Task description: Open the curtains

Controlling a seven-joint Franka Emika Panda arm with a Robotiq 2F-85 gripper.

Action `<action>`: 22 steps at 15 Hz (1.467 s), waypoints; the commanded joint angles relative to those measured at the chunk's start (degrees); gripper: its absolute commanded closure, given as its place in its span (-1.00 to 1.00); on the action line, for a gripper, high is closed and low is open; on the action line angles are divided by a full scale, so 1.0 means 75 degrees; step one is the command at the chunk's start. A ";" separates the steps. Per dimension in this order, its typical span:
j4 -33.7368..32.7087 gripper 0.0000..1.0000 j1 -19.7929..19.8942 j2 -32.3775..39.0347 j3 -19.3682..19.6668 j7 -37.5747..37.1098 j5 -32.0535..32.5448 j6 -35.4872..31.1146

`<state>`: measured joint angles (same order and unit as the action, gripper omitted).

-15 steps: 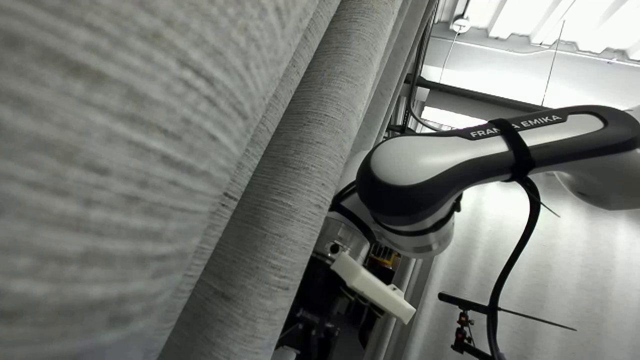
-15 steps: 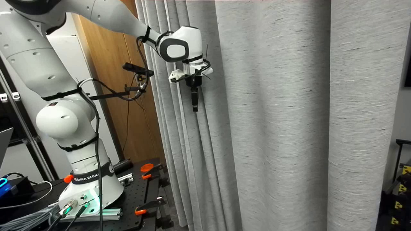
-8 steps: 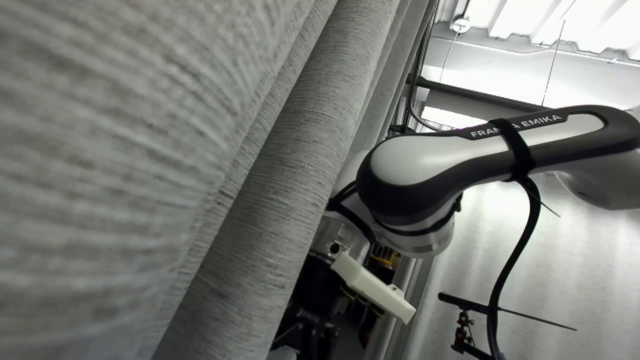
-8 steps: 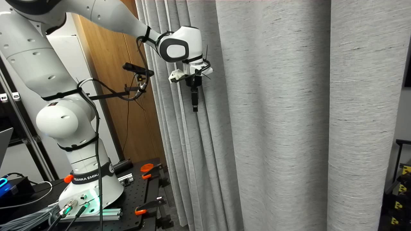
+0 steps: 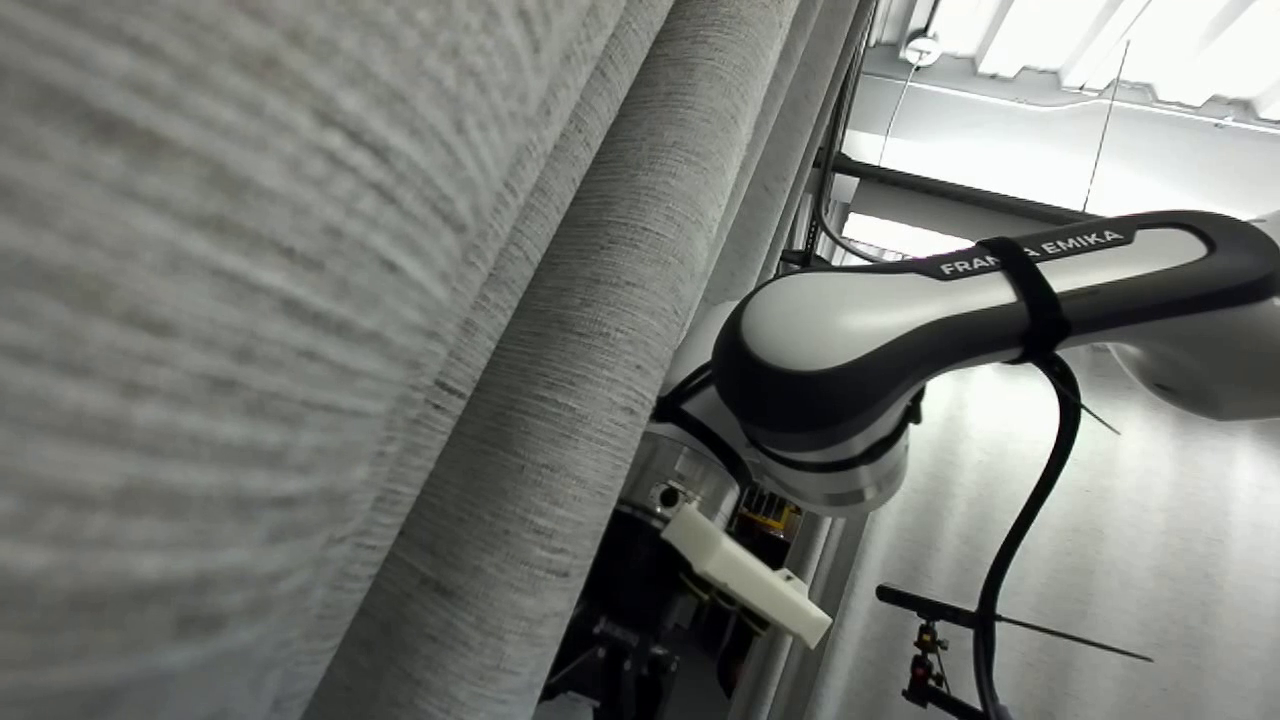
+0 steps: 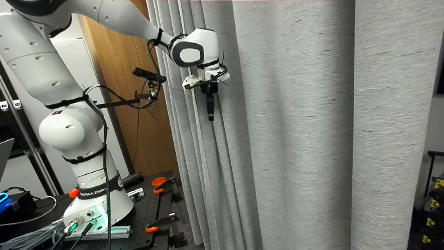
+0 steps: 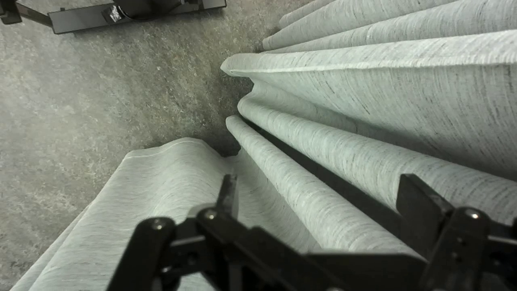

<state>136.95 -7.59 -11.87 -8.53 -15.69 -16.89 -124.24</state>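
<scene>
The fingers (image 7: 420, 214) stand wide apart, pointing down, and in the wrist view long folds of the curtains (image 7: 291, 182) show between them.

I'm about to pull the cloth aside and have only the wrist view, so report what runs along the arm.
Observer: In an exterior view, a black cable strapped to the arm bows out clear of it.
Operator: Noted. Now describe what is higher up.
Observer: In an exterior view, the curtains rise above the hand and run out of the top of the picture.
Operator: Then tell me what shows past their edge.
Observer: In an exterior view, dark gear with yellow patches shows past the edge farther from the base; what it is, I can't tell.
</scene>
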 commanded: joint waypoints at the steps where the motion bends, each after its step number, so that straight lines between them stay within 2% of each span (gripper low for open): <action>1: -0.0008 -1.00 0.0001 0.0000 0.0002 -0.0001 0.0004 0.0013; 12: 0.0042 -1.00 0.0043 -0.0020 -0.0046 -0.0171 0.0275 -0.0201; 13: -0.0722 -1.00 0.0391 -0.0056 0.0368 0.0211 0.0600 0.0726; 16: -0.1293 -1.00 0.0618 0.0042 0.0587 0.0296 0.1098 0.1205; 17: -0.0794 -1.00 0.0468 -0.0029 0.0445 0.0096 0.0863 0.0674; 19: -0.1118 -1.00 0.0624 -0.0025 0.0608 0.0243 0.0984 0.1002; 22: -0.1157 -1.00 0.0625 -0.0005 0.0589 0.0247 0.0994 0.1027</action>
<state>128.37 -3.02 -11.92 -4.03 -13.85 -9.43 -116.68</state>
